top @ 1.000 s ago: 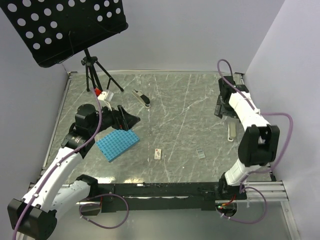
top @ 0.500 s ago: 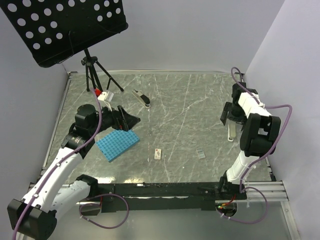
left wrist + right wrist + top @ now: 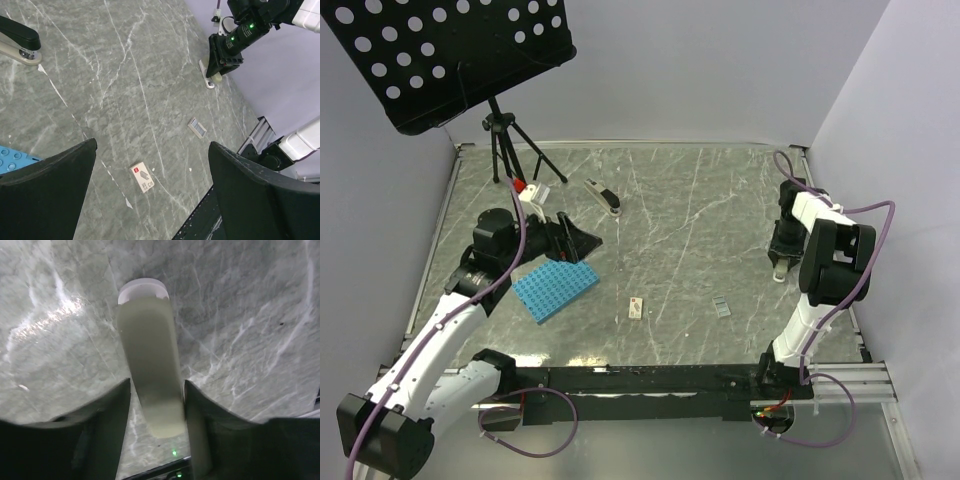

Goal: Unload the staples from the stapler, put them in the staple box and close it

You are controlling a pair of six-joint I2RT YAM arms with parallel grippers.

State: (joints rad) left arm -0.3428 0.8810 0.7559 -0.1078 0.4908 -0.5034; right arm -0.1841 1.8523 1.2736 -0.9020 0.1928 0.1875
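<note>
Two staplers (image 3: 603, 198), one staple strip (image 3: 721, 307), one card (image 3: 636, 308), one blue plate (image 3: 555, 288), one tripod (image 3: 503, 150)

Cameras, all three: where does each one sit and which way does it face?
Top: high behind the robot, looking down on the table; left arm and right arm show, with left hand and right hand.
Left wrist: on the left arm, looking across the table toward the right arm; its own open fingers fill the bottom corners.
Right wrist: on the right arm, looking straight down; its fingers clasp a pale stapler.
Shared: top and left wrist both show the staplers, staples and card.
</note>
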